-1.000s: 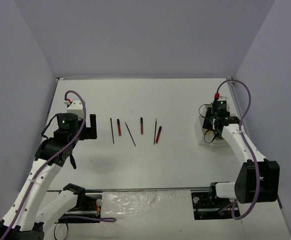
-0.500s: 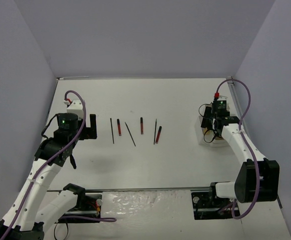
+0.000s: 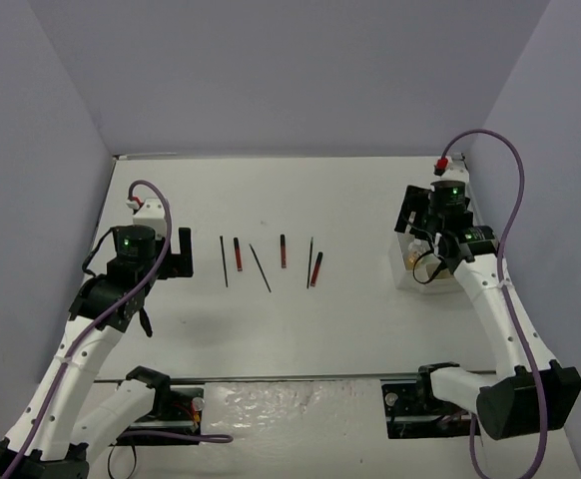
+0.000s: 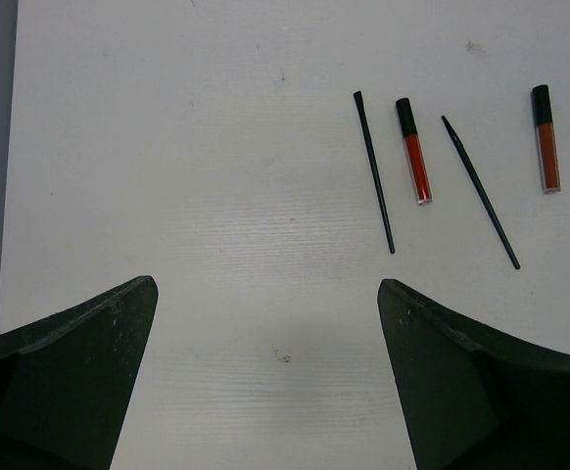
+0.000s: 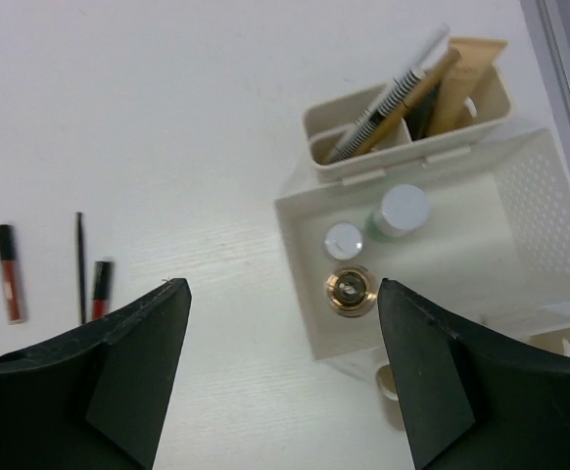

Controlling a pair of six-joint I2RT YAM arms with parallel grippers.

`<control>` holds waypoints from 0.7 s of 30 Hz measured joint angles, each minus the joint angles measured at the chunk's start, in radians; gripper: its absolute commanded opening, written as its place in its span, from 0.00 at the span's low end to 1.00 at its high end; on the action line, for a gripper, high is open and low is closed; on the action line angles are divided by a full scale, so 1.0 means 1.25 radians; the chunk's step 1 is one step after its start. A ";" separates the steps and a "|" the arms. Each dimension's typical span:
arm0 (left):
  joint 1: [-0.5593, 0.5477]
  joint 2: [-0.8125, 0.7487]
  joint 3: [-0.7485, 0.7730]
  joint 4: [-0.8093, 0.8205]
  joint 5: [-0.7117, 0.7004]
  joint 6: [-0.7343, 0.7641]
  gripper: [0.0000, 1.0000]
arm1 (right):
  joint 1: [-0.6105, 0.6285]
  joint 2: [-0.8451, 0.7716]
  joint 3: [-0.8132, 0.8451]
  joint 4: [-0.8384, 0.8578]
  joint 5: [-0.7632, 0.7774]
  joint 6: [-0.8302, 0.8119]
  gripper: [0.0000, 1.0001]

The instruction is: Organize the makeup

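Several thin makeup sticks lie in a row on the white table: black pencils (image 3: 224, 259) (image 3: 261, 267) (image 3: 309, 261) and red tubes (image 3: 238, 254) (image 3: 283, 249) (image 3: 316, 267). The left wrist view shows two black pencils (image 4: 373, 171) and two red tubes (image 4: 414, 152). My left gripper (image 3: 183, 251) (image 4: 265, 284) is open and empty, just left of the row. My right gripper (image 3: 412, 222) (image 5: 280, 289) is open and empty above the white tray (image 5: 300, 284). In the tray stand a grey-capped bottle (image 5: 343, 240), a green-based bottle (image 5: 400, 211) and a gold-topped bottle (image 5: 349, 291).
A small compartment (image 5: 344, 162) at the tray's far side holds a striped stick (image 5: 393, 93), a tan stick and a beige tube (image 5: 461, 83). The tray sits near the table's right edge by the right wall. Purple walls enclose the table.
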 measured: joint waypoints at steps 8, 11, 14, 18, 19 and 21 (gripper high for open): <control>0.000 0.013 0.000 0.000 0.000 0.000 0.94 | 0.274 0.048 0.087 -0.004 0.081 0.091 0.70; 0.002 0.016 0.000 0.000 0.000 0.000 0.94 | 0.321 0.123 0.083 0.005 0.102 0.126 0.69; 0.004 0.021 0.000 0.000 0.003 0.000 0.95 | 0.340 0.184 0.053 0.048 0.113 0.161 0.68; 0.005 0.035 0.000 0.000 0.012 -0.001 0.94 | 0.352 0.243 0.008 0.087 0.115 0.199 0.65; 0.005 0.042 0.000 0.000 0.014 -0.001 0.94 | 0.356 0.257 0.003 0.099 0.115 0.206 0.63; 0.005 0.054 0.000 0.000 0.017 -0.001 0.94 | 0.363 0.290 -0.006 0.132 0.117 0.223 0.60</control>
